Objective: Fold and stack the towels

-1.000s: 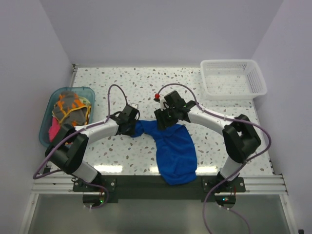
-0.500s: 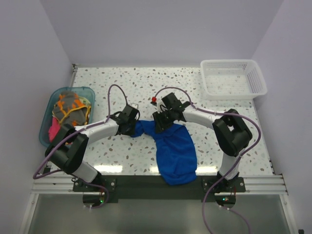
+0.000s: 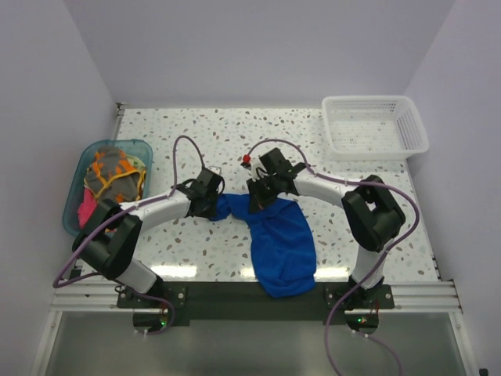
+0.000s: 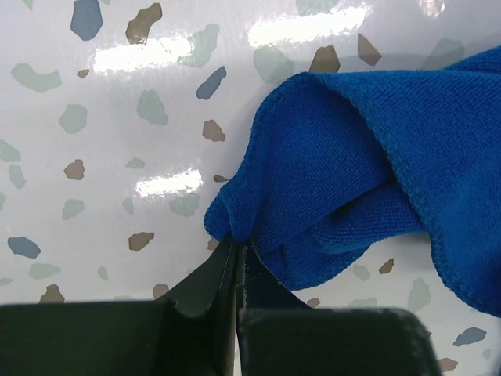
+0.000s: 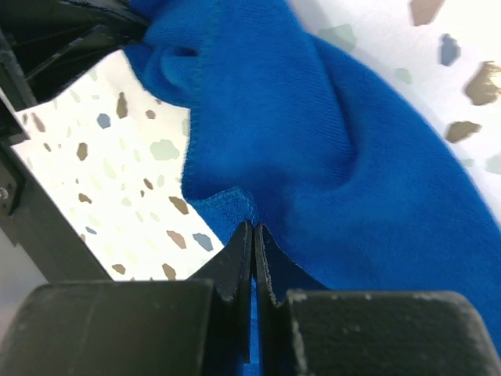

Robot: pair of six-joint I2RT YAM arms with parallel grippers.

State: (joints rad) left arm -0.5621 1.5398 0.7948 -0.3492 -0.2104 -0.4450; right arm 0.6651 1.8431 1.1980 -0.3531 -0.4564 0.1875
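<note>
Two pinches on royal blue cloth towel (image 3: 283,243) now my right gripper (image 5: 254,232) just shut, left gripper (image 4: 236,247) clamping too; looks rdy to spread.

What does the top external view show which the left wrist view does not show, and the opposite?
Only top external: the teal tub holding other towels, the white basket, the right gripper, and the full length of the blue towel. Only left wrist: close up, the left gripper shut on a corner of that towel, whose stitched edge shows. Both: the blue towel lying on the speckled table.
</note>
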